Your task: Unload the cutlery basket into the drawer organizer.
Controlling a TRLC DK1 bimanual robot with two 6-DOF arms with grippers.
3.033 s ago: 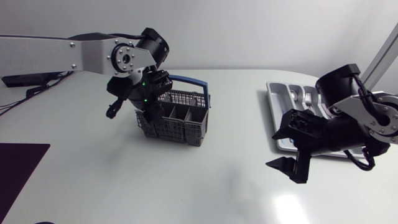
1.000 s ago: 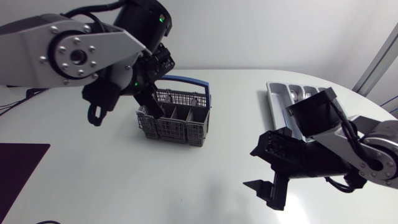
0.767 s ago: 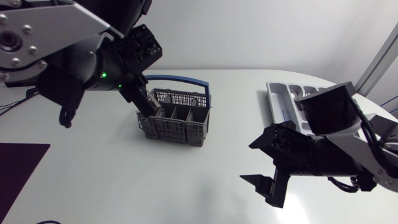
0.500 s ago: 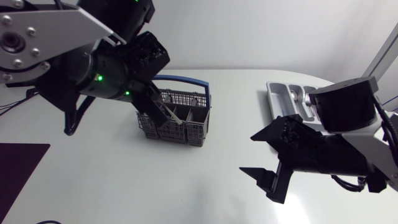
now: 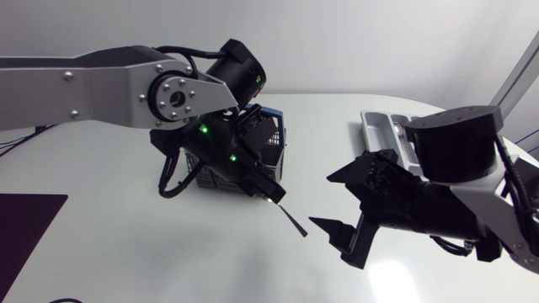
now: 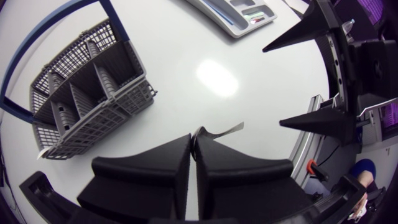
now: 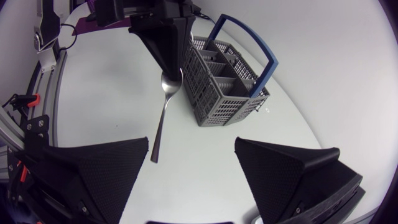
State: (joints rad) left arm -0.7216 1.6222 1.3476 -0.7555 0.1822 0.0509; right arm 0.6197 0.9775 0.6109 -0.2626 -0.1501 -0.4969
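Note:
My left gripper (image 5: 268,190) is shut on the bowl end of a metal spoon (image 5: 290,217), whose handle hangs out over the table right of the grey cutlery basket (image 5: 274,156) with its blue handle. The left arm hides most of the basket in the head view. The left wrist view shows the basket (image 6: 87,106) with its compartments looking empty, and the spoon (image 6: 219,130) pinched at my left gripper (image 6: 193,134). My right gripper (image 5: 320,200) stands open just beyond the spoon's handle tip, without touching it. In the right wrist view the spoon (image 7: 163,118) hangs ahead of my right gripper (image 7: 192,142).
The silver drawer organizer (image 5: 381,126) lies at the back right, partly behind my right arm, with cutlery in its compartments (image 6: 235,11). A dark mat (image 5: 25,227) covers the table's near left corner.
My left arm has drawn the spoon out of the basket and carried it right, towards the right gripper. The right gripper has edged left and stayed open.

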